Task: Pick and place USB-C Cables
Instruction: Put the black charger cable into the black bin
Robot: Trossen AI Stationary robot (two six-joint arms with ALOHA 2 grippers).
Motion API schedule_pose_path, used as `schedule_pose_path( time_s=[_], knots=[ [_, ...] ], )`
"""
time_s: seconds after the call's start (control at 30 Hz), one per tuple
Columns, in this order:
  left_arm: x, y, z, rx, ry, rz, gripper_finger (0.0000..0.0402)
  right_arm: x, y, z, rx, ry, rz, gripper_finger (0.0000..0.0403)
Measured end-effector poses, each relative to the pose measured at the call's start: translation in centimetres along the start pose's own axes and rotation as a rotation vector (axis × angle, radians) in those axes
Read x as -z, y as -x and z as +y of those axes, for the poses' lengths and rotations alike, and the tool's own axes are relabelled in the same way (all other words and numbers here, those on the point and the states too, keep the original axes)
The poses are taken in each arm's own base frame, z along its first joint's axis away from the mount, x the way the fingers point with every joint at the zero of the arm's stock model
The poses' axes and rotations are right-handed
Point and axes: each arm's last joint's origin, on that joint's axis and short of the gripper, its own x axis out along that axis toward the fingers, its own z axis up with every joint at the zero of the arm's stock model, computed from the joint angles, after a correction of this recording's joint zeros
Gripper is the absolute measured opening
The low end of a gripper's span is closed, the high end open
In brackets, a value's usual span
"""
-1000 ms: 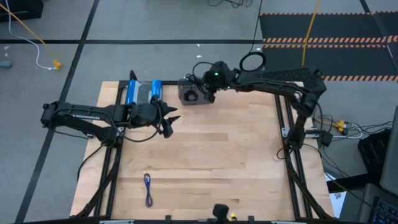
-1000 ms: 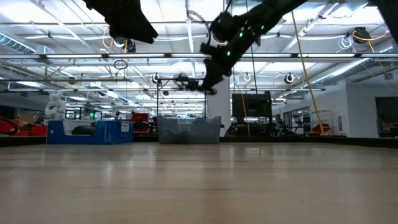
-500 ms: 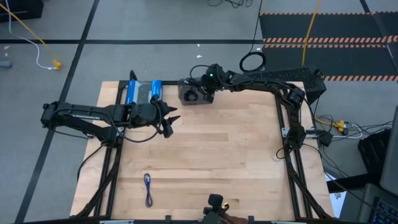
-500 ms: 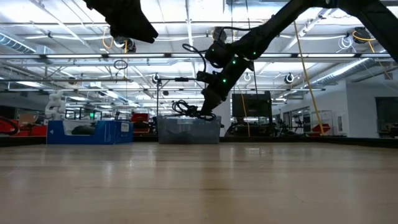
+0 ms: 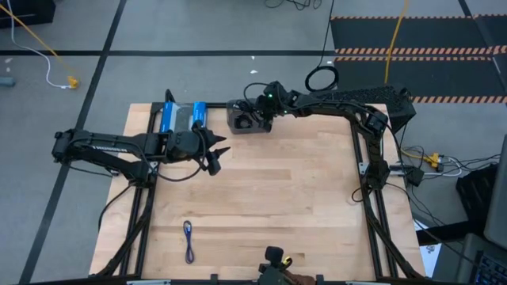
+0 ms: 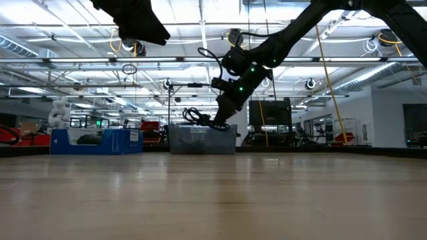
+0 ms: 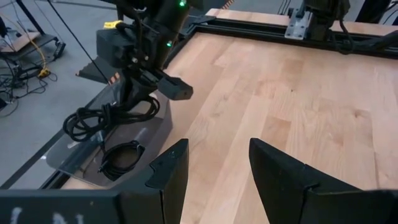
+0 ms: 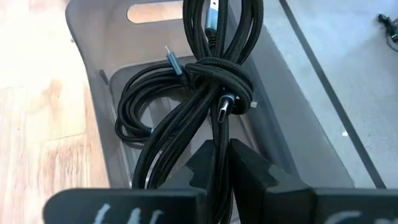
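Note:
My right gripper (image 8: 221,160) is shut on a black bundled USB-C cable (image 8: 214,74) low over a grey translucent bin (image 5: 240,119) at the table's far edge. A second black cable (image 8: 140,109) lies coiled on the bin's floor. In the low view the held bundle (image 6: 195,117) sits just above the bin's rim (image 6: 202,128). The blue-purple cable (image 5: 188,240) lies flat on the wood near the table's near-left corner. My left gripper (image 7: 217,167) is open and hovers above the table's left-middle part (image 5: 214,154), touching nothing. My right gripper pinches the black bundle's looped strands (image 8: 219,146) between its two fingers, below the wrapped knot (image 8: 219,78). The fingers slant down from the table's right side, along the bundle. The bundle reaches out past the fingertips into the bin; whether its free end rests there, I cannot tell.
One blue box stands left of the bin at the far edge. A black cable ring (image 5: 322,78) and a yellow cord (image 5: 36,36) lie on the floor beyond the table. Bare wood (image 5: 293,198) fills the table's middle and right.
My right gripper has come down toward the bin with the black bundle, shifting slightly toward the table's left. The bundle has gone from well above the bin to rim height. Most of this happened in the first half second; the left arm has stayed still.

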Motion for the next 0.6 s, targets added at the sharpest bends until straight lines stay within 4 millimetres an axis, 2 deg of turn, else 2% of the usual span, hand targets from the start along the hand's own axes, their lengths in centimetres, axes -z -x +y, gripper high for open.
schedule_pose_path(
  time_s=[0.6],
  knots=[
    [-0.1,0.0,0.0,0.001,0.005,-0.010,0.0172,2.0,-0.6,0.6,-0.014,-0.024,0.041,0.0029]
  ],
)
